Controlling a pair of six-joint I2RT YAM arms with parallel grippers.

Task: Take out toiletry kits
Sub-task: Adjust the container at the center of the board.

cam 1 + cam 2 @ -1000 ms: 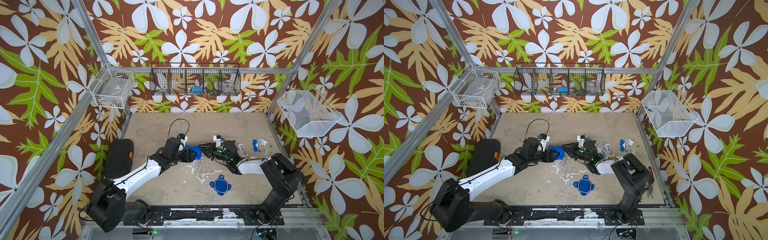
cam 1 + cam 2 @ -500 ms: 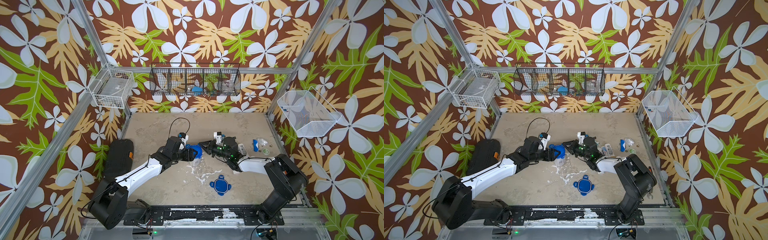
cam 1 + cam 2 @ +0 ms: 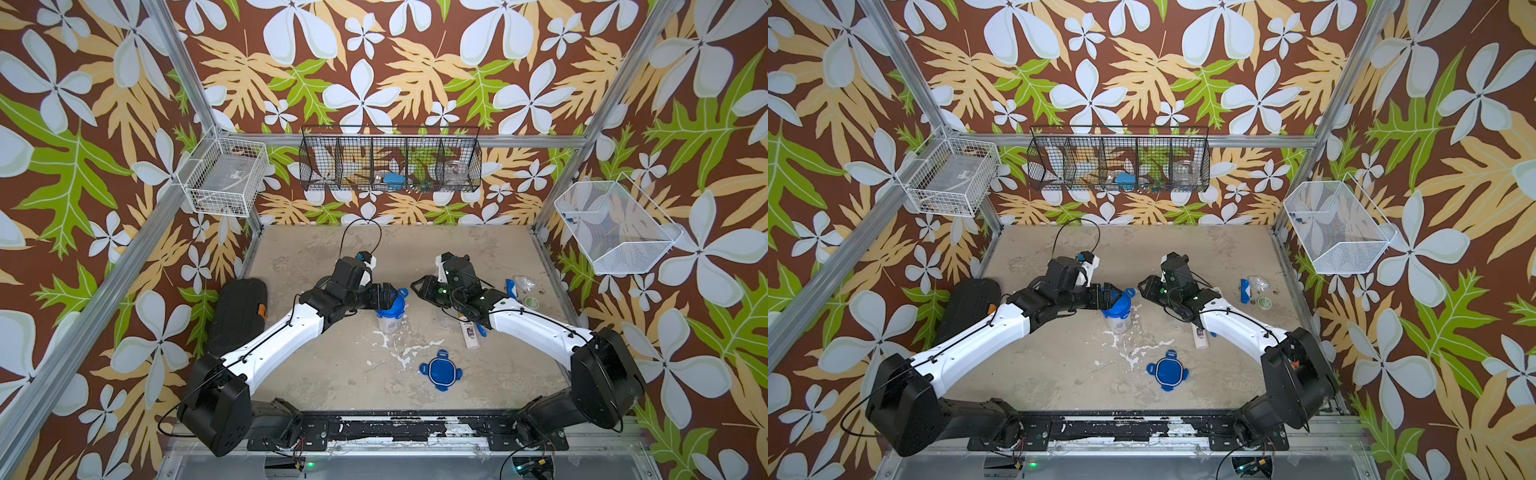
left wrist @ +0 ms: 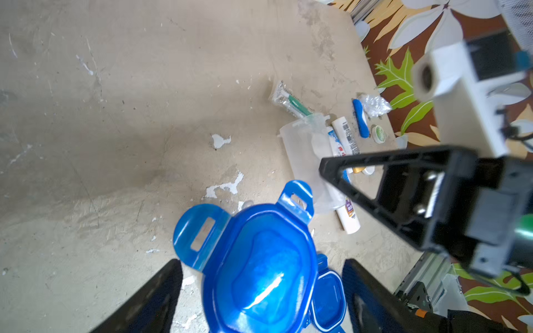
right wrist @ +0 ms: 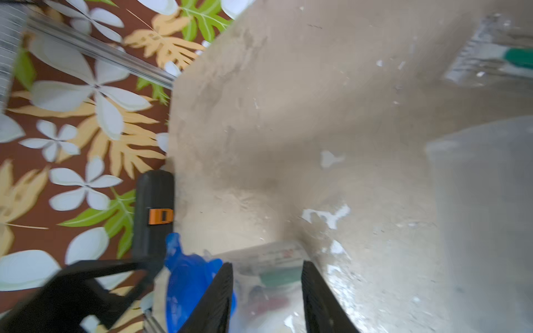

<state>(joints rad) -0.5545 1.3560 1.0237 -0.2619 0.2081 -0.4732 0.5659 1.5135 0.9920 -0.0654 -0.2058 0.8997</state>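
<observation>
Two kits: loose kit [image 4: 344, 135] lies on the surface [image 3: 316, 249] by the right arm; second kit [image 5: 277, 278] sits in the upright jar [image 3: 1118, 323], blue lid [image 4: 259, 268] on; left gripper [image 3: 387, 296] spread wide around the lid; right gripper [image 5: 266, 266] slightly apart, empty; pretty sure the lid has to come off next.

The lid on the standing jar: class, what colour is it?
The lid is blue, clearest in the left wrist view.

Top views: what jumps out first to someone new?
Loud flower-and-leaf wallpaper covers the walls. At mid-table the left gripper stands open astride a blue-lidded jar, with the right gripper open close by, not touching it. A loose blue lid lies nearer the front; a white tube and a green tin lie by the right arm.
</observation>
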